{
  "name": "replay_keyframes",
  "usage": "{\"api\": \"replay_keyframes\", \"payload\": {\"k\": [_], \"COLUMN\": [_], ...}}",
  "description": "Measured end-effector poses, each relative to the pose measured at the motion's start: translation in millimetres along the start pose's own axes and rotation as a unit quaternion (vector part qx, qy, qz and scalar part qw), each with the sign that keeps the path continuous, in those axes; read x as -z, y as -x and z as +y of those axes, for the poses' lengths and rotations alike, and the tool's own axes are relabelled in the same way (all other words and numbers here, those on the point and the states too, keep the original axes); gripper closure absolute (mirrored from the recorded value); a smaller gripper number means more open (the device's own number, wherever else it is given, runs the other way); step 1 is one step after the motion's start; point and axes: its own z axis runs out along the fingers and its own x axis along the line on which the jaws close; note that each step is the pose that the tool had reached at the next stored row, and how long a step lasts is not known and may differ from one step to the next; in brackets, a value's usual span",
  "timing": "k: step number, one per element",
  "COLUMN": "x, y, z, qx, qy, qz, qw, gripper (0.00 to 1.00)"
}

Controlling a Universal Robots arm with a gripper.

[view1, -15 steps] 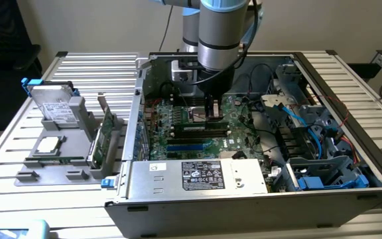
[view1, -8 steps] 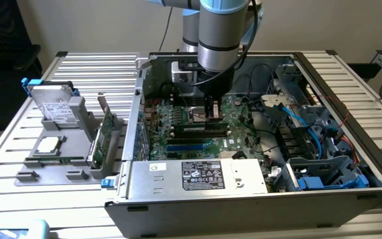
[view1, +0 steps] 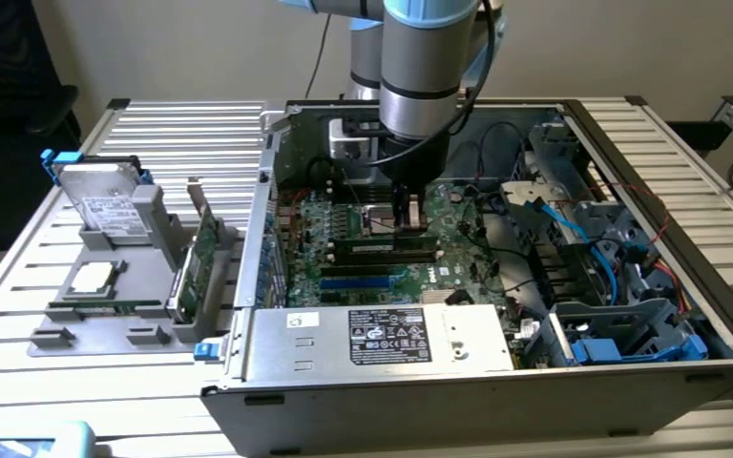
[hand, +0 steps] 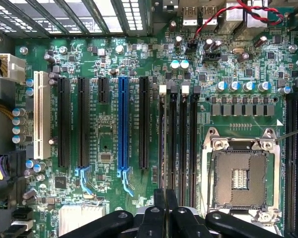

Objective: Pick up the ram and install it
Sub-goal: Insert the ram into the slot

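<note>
1. The ram (view1: 106, 306): I take the thin stick in the gripper for it, inside the computer case (view1: 469, 401) at the memory slots.
2. Gripper (hand: 165, 218): it hangs inside the case, low over the motherboard (hand: 104, 144) and holding the ram. The jaws stand close together and I see the thin edge of the ram between them.
3. Progress: the ram stands at the leftmost of the four memory slots (hand: 178, 144) ahead of the fingertips. I judge that pickup is done and the ram is at its slot.
4. Surroundings: on the tray, a hard drive (view1: 102, 200), a square processor chip (view1: 93, 277) and an upright expansion card (view1: 195, 267) stand away from the ram.
5. Obstructions: the expansion card and the case side wall (view1: 264, 219) stand between tray and slots. The open processor socket (hand: 240, 177) lies just beside the slots.
</note>
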Motion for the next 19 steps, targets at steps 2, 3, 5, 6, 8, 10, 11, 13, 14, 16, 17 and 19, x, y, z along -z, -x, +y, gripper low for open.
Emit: {"api": "replay_keyframes", "payload": {"k": [2,3,5,6,8,10,11,13,14,16,17,19], "x": [-0.1,-0.1,-0.4,-0.5,-1.0,-1.7,-2.0,-2.5,-2.5,-2.7,-2.7,-2.8], "y": [-0.3,-0.3,-0.4,-0.5,-0.5,-0.5,-0.5,-0.4,-0.4,-0.5,-0.6,-1.4], "z": [0.0,0.0,0.0,0.0,0.0,0.0,0.0,0.0,0.0,0.0,0.0,0.0], "qx": [0.000,0.000,0.000,0.000,0.000,0.000,0.000,0.000,0.000,0.000,0.000,0.000], "qy": [0.0000,0.0000,0.0000,0.0000,0.0000,0.0000,0.0000,0.0001,0.0001,0.0002,0.0003,0.0007], "qz": [0.0000,0.0000,0.0001,0.0000,0.0001,-0.0001,-0.0004,-0.0016,-0.0019,-0.0027,-0.0028,-0.0030], "qw": [1.0000,1.0000,1.0000,1.0000,1.0000,1.0000,1.0000,1.0000,1.0000,1.0000,1.0000,1.0000], "gripper": [0.87,0.87,0.87,0.87,0.87,0.87,0.87,0.87,0.87,0.87,0.87,0.87]}}
